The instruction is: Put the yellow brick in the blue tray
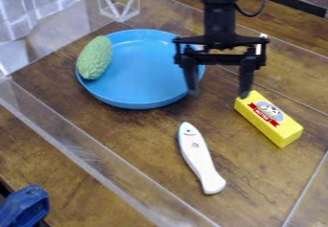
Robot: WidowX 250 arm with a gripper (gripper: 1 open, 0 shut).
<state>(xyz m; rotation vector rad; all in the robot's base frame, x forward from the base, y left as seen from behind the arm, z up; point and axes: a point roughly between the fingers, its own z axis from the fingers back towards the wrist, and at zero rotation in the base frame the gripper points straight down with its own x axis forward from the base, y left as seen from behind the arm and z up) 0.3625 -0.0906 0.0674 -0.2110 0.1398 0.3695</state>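
Observation:
The yellow brick (269,118) with a red-and-white label lies flat on the wooden table at the right. The blue tray (134,85) is a large round dish at the centre left. My gripper (221,78) is open, fingers pointing down and spread wide. It hangs over the table between the tray's right rim and the brick, with its right finger (251,76) just above the brick's far-left end. It holds nothing.
A green bumpy oval object (94,57) rests on the tray's left rim. A long white toy fish (199,157) lies in front of the tray. A clear wall (90,145) edges the table's front left. A blue object (19,208) sits at the bottom left corner.

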